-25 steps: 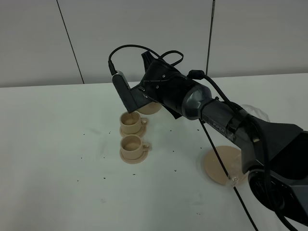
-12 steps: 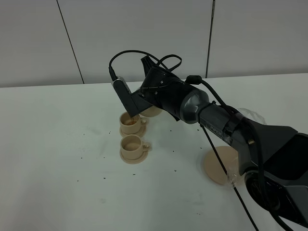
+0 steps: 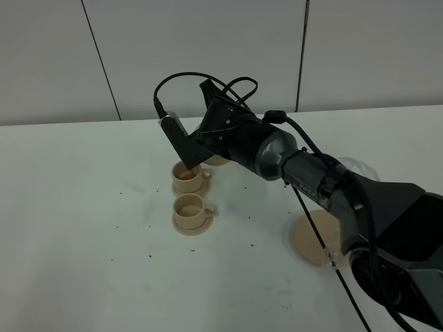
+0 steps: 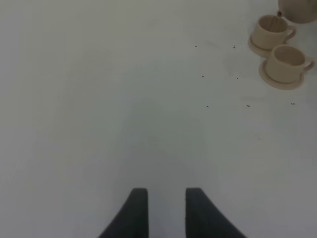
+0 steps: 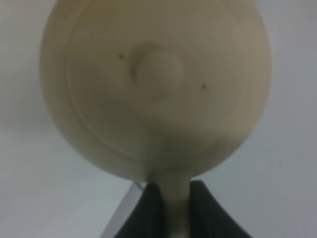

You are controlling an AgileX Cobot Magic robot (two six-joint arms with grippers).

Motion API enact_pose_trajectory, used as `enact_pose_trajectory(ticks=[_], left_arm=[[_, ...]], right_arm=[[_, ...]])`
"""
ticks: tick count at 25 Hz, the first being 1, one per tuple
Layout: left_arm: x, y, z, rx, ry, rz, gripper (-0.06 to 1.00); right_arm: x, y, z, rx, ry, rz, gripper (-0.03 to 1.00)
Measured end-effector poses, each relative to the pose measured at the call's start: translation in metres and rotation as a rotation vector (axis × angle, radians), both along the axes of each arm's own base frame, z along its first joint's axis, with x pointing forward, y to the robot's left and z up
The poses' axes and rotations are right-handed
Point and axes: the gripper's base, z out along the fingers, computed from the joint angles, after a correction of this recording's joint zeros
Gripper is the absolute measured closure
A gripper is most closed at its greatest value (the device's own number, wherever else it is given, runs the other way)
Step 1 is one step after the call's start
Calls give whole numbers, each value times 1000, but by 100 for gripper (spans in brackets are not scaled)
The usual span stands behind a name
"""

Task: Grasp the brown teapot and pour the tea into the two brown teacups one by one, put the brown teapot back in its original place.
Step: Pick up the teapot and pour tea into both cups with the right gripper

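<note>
Above the far teacup (image 3: 185, 176), the right gripper (image 5: 172, 202), clamped on the handle of the brown teapot (image 5: 153, 84), has tipped further than a second ago; tea (image 3: 184, 169) now darkens that cup, so the near teacup (image 3: 190, 206) likely comes next.

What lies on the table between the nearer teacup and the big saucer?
Nothing but bare table with a few dark specks; the exterior high view shows it.

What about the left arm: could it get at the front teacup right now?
Probably yes: only bare table lies between the open left pincer and the front teacup. The brown teapot hangs over the other teacup, close by.
</note>
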Motion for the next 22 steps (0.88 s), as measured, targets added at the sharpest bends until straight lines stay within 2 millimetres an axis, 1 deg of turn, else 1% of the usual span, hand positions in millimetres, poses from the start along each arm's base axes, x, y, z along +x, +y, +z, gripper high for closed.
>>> enact_pose_trajectory(ticks=[11, 22], left_arm=[[0, 0, 0, 0, 0, 0, 69], [0, 0, 0, 0, 0, 0, 69]], right_arm=[[-3, 4, 1, -24, -13, 8, 87], [-4, 2, 5, -33, -20, 3, 87]])
